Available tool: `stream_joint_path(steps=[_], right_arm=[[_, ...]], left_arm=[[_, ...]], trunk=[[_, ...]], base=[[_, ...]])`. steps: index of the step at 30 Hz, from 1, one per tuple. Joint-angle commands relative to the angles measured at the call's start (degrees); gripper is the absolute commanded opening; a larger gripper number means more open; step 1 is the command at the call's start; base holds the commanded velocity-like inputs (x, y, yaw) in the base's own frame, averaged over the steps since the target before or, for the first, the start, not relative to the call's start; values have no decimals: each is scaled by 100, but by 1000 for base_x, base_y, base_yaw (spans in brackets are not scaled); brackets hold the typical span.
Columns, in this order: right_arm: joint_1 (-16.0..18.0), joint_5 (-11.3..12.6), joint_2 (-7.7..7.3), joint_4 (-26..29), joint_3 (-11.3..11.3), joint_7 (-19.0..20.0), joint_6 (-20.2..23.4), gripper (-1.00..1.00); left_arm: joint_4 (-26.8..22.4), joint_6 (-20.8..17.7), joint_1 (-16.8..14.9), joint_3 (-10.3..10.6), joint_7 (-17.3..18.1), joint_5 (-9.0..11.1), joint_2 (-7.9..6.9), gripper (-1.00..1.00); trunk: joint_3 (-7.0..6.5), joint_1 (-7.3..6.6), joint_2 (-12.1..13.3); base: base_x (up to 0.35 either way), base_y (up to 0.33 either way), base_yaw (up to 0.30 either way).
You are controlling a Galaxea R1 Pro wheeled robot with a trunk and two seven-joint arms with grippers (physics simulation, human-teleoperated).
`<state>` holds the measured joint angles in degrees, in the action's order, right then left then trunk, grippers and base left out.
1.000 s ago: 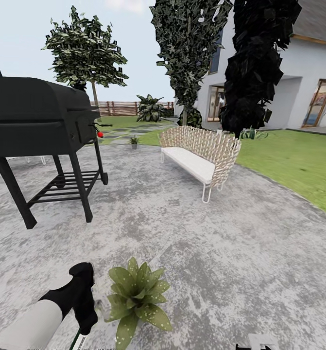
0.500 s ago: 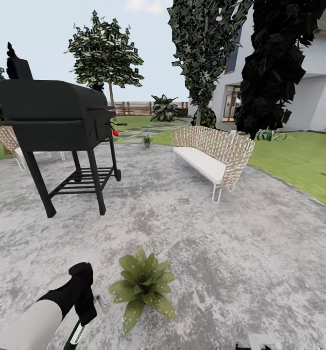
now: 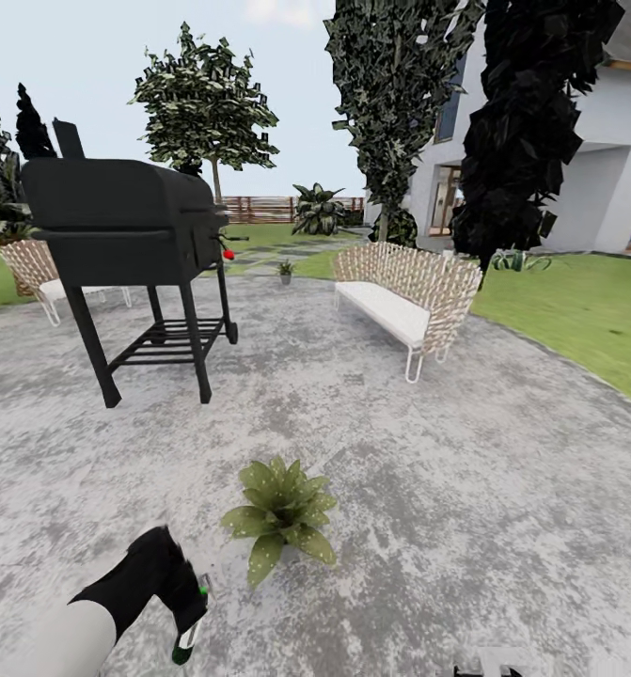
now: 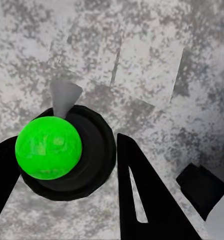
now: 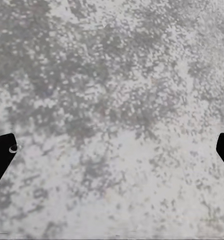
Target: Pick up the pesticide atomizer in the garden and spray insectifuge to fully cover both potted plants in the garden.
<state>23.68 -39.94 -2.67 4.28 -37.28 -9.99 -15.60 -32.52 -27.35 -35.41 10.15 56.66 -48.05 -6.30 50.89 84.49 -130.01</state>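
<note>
Since a second ago the whole head view has been shifting, so the camera is turning: the black barbecue grill on legs [image 3: 132, 249] and the white woven garden bench [image 3: 400, 293] are sitting further right, and the near potted plant, a rosette of green pointed leaves [image 3: 279, 512], is now lying higher in the picture. The left gripper [image 3: 185, 616] is gripping the pesticide atomizer, a slim dark green bottle with a white label [image 3: 187, 637], holding it low over the grey speckled patio paving [image 3: 503, 470]. In the left wrist view the black fingers [image 4: 142, 195] are clamping either side of the bottle, seen end-on with a bright green marker ball [image 4: 48, 148] over it.

Judging the coming spray, the near plant is lying just ahead and to the right of the left gripper, the nearer arm; the bottle's long axis is running roughly vertical. A second small potted plant [image 3: 284, 271] is standing far off, beyond the grill. No label writing is legible.

The right gripper [image 5: 112, 150] is spreading its fingers wide, empty, over paving
</note>
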Motion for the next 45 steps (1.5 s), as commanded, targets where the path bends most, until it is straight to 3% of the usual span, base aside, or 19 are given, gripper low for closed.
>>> stream_joint_path(steps=[1, 3, 6, 8, 10, 11, 16, 19, 21, 25, 26, 30, 33, 35, 36, 37, 43, 45], right_arm=[[5, -159, 10, -13, -35, -16, -22, 100], [5, -588, 33, -15, 19, 25, -22, 100], [7, -1687, 46, 50, 282, 564, -41, 100], [12, -1918, 51, 331, 337, 1098, -67, 100], [12, -2002, 59, 687, 357, 1716, -86, 100], [13, -2031, 68, 1007, 364, 2338, -94, 100], [80, -2060, 186, 1978, 378, 4571, -101, 100], [137, -2060, 360, 2252, 405, 5309, -104, 100], [143, -2056, 400, 2294, 617, 5437, -108, 100], [150, -2046, 500, 2312, 1305, 5486, -107, 100], [148, -2045, 559, 2313, 1397, 5488, -108, -100], [153, -2045, 760, 2321, 1494, 5501, -157, -100], [168, -2052, 1107, 2322, 1543, 5507, -177, -100], [195, -2049, 1257, 2356, 1966, 5508, -179, -100], [225, -2037, 1267, 2397, 2331, 5503, -176, -100], [240, -2021, 1267, 2421, 2549, 5501, -173, -100], [251, -2010, 1267, 2430, 2697, 5499, -171, -100], [251, -2009, 1267, 2435, 2699, 5499, -171, -100]], left_arm=[[-7, 353, 87, 29, -112, 178, 1, -100], [19, 1079, 155, 22, -252, 345, -10, -100], [444, 2152, 195, 16, -308, 655, -18, -100], [670, 2742, 199, 14, -307, 824, -30, -100], [803, 3113, 201, 19, -301, 878, -34, -100], [900, 3269, 201, 26, -294, 892, -36, -100], [1024, 3424, 201, 109, -238, 843, -35, -100], [1028, 3416, 199, 125, -82, 742, -10, -100], [1028, 3413, 201, 125, -43, 708, 4, -100], [1028, 3410, 201, 119, -51, 684, 26, -100], [1028, 3411, 200, 120, -58, 679, 25, -100], [1026, 3411, 201, 119, -68, 675, 34, -100], [1019, 3411, 201, 105, -71, 677, 66, -100], [1007, 3411, 201, 123, -77, 671, 129, -100], [975, 3411, 197, 214, -87, 658, 155, -100], [946, 3415, 195, 349, -96, 616, 166, -100], [906, 3428, 193, 521, -97, 565, 279, -100], [905, 3429, 193, 534, -97, 438, 370, -100]], trunk=[[5, -5, -3], [5, -5, -3], [5, -5, -3], [5, -5, -3], [5, -5, -3], [5, -5, -3], [5, -5, -3], [5, -5, -3], [5, -5, -3], [5, -5, -3], [5, -5, -3], [5, -5, -3], [5, -5, -3], [5, -5, -3], [5, -5, -3], [5, -5, -3], [5, -5, -3], [5, -5, -3]], base=[[-333, 0, 0], [-326, 0, 0], [-212, 0, 0], [-58, 0, 0], [-20, 0, 0], [-8, 0, 0], [-2, 0, 0], [0, 0, 0], [0, 0, 0], [0, 0, 0], [0, 0, 0], [0, 0, 0], [0, 0, 0], [0, 0, 0], [0, 0, 0], [0, 0, 0], [0, 0, 0], [0, 0, 0]])
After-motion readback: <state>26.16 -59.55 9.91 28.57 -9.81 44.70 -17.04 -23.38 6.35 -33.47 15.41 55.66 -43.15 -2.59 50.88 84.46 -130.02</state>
